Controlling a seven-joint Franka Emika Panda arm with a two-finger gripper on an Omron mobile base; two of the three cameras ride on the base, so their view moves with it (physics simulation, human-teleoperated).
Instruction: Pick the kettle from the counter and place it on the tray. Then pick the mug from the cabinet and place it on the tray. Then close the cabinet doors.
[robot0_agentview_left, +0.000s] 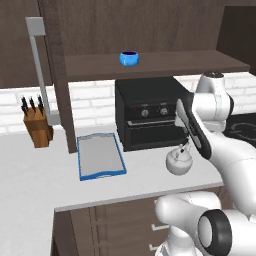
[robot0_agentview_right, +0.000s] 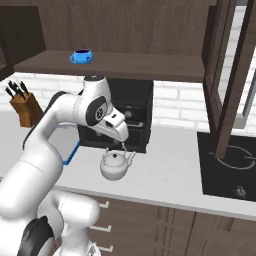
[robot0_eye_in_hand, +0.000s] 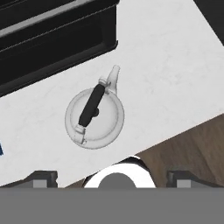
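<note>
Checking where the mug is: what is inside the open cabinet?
The blue mug stands alone on the cabinet shelf, above the black oven. The mug's inside cannot be made out.

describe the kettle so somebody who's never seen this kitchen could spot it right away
Start at the black oven standing on the light counter. Just in front of its right end, near the counter's front edge, sits the kettle. It is the squat, rounded silver thing with a short spout and a thin dark arched handle, unlike the flat blue-rimmed tray to its left.
</note>
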